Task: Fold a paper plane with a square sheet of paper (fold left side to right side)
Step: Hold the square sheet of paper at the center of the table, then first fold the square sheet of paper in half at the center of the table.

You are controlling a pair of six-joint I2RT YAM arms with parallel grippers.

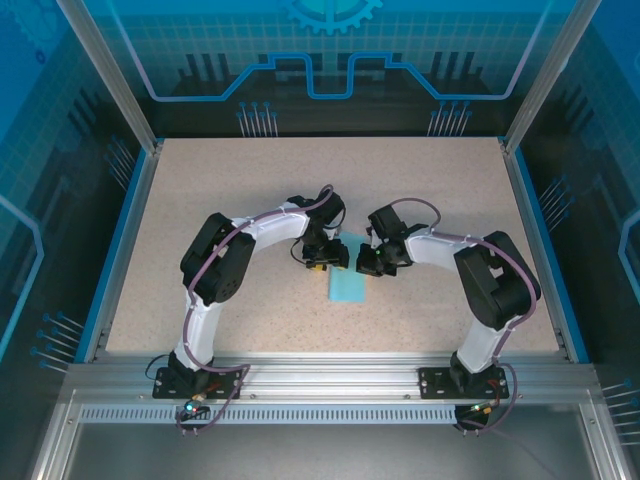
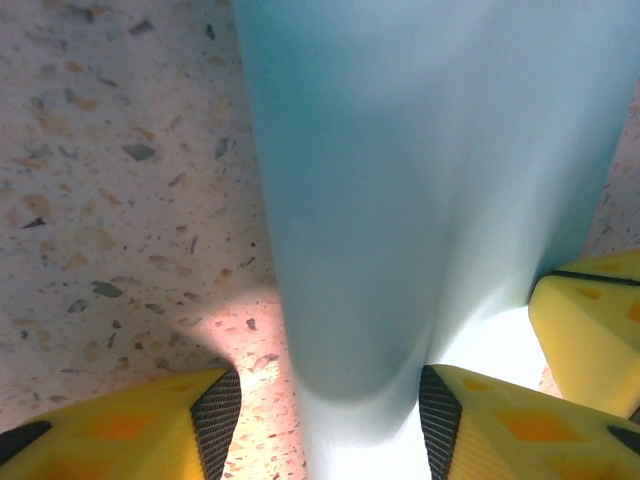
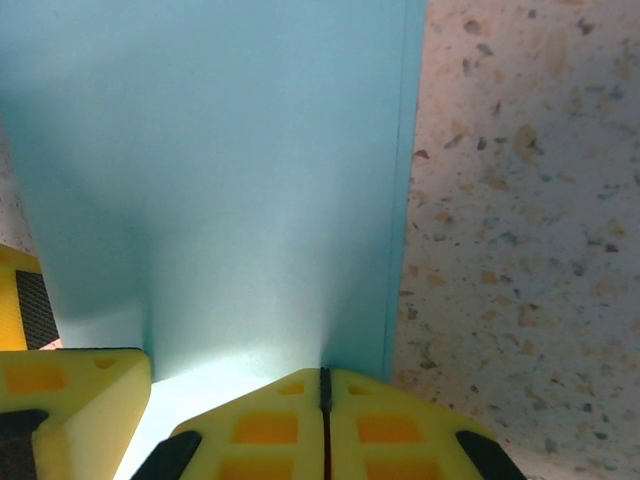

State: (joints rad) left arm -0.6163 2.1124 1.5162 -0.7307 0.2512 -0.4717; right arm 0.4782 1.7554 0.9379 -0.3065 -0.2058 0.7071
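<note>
The square sheet of paper lies folded in half on the speckled tabletop, a narrow light-blue strip between the two grippers. My left gripper is open at the strip's far left. In the left wrist view its fingers straddle the paper's rounded, uncreased folded edge, the right pad against it. My right gripper is shut at the far right. In the right wrist view its closed tips rest on top of the paper, just inside the two aligned free edges.
Blue rails line the table's left and right edges, and an aluminium frame runs along the near edge. The right gripper's yellow finger shows close beside the left one. Bare tabletop surrounds the paper.
</note>
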